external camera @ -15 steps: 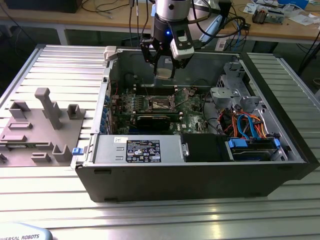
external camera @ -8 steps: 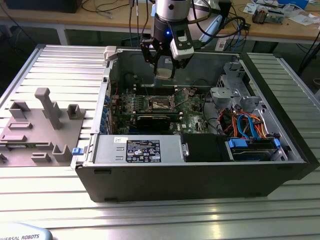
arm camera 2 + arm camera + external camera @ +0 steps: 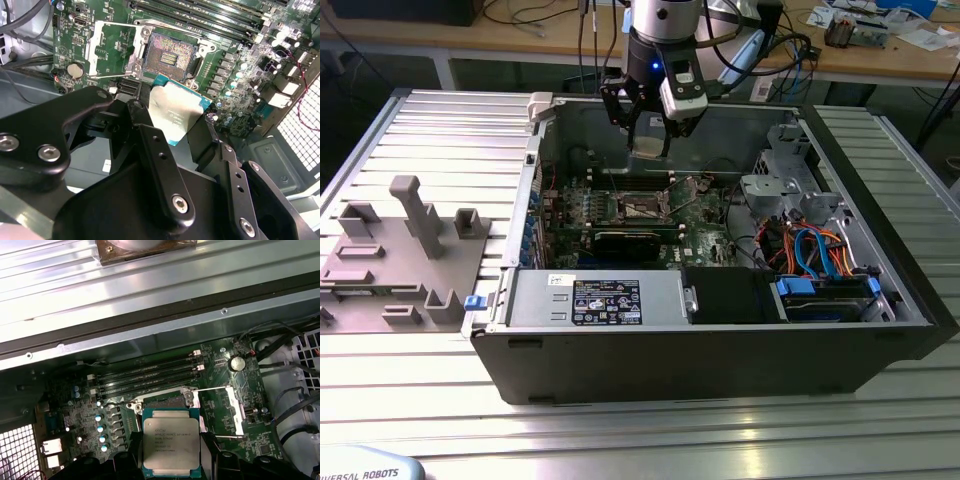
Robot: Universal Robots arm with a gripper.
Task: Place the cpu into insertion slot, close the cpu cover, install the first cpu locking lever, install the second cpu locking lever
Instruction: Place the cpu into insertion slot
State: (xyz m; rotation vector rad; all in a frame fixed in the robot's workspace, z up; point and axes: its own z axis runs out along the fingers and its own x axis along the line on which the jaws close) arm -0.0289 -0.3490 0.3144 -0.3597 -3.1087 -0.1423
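Note:
My gripper (image 3: pixel 648 138) hangs over the open computer case, shut on the cpu (image 3: pixel 647 149). In both wrist views the cpu (image 3: pixel 176 111) (image 3: pixel 171 440) is a flat silver-topped square on a teal base, pinched at two opposite edges by the black fingers (image 3: pixel 145 130). It is held above the green motherboard (image 3: pixel 705 228), apart from it. The insertion slot (image 3: pixel 170 50) (image 3: pixel 162 401) lies open beneath, dark with fine contacts, its near part hidden by the chip in the first wrist view. Beside the slot, the cpu cover (image 3: pixel 93 50) (image 3: pixel 233 410) is swung open.
Thin wire levers (image 3: pixel 117 75) stand loose beside the socket. Long black memory slots (image 3: pixel 145 375) run past it. A power supply (image 3: pixel 595 298) and a drive bay with orange and blue cables (image 3: pixel 820 255) fill the case's near side. A grey fixture (image 3: pixel 410 250) sits at the exterior view's left.

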